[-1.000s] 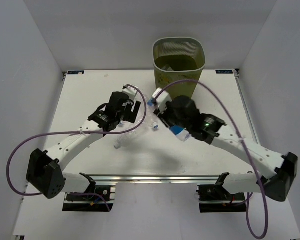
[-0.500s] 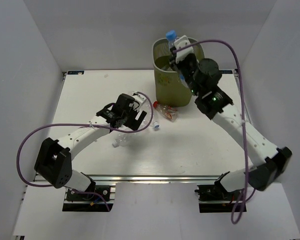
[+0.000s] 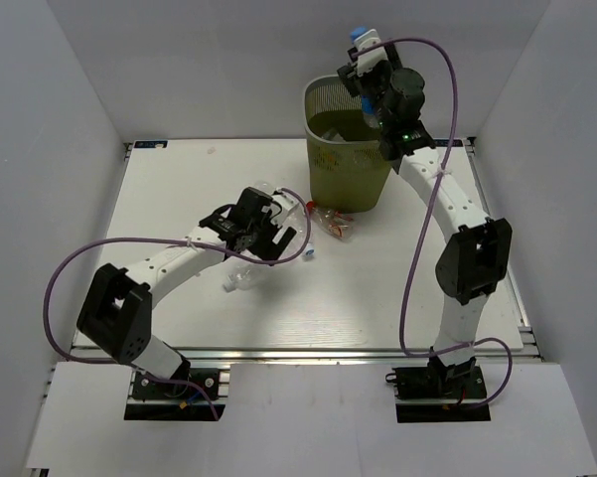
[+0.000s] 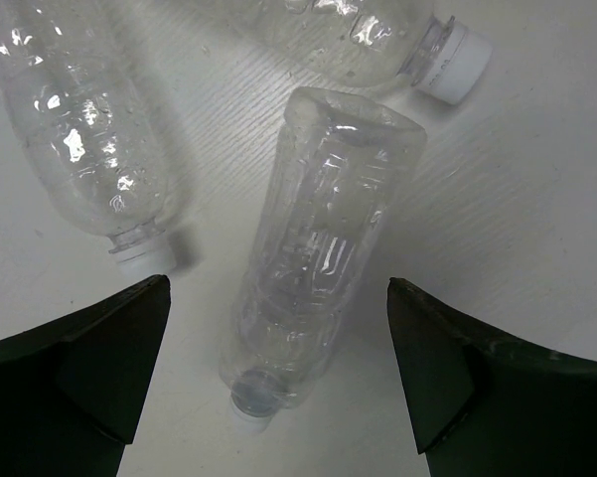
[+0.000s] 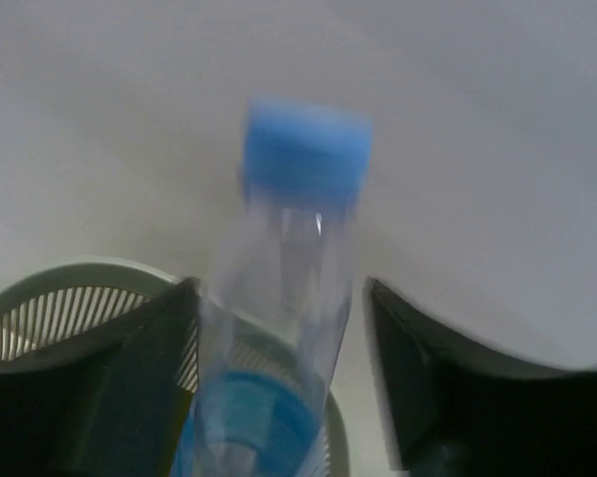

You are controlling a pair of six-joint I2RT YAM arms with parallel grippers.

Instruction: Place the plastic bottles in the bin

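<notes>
Above the bin [image 3: 350, 184], toward its far rim, the right gripper [image 3: 366, 64] is raised with the blue-capped bottle [image 5: 296, 248] standing between its fingers, cap uppermost and blue label low, over the mesh rim seen beneath it. The bottle is blurred, and a thin gap shows on one side of it. Whether it is gripped or already let go cannot be told. On the table [image 3: 179, 179], to the near left of the bin and well apart from it, the left gripper [image 3: 266, 229] is held spread wide, nothing gripped, its fingers set either side of a crushed clear bottle [image 4: 328, 248] lying flat. Two more clear bottles lie just beside that one, an uncrushed one [image 4: 79, 129] and a white-capped one [image 4: 377, 30]. A red-capped bottle [image 3: 333, 224] rests close to the foot of the bin. The likeliest failure is judged to be at the drop. If the blue-capped bottle was released off-centre, the rim could be struck and the bottle thrown behind the bin, beyond easy reach. At the left gripper, the crushed bottle could be squeezed out sideways by its slick, springy walls, or a neighbour could be knocked rolling.
</notes>
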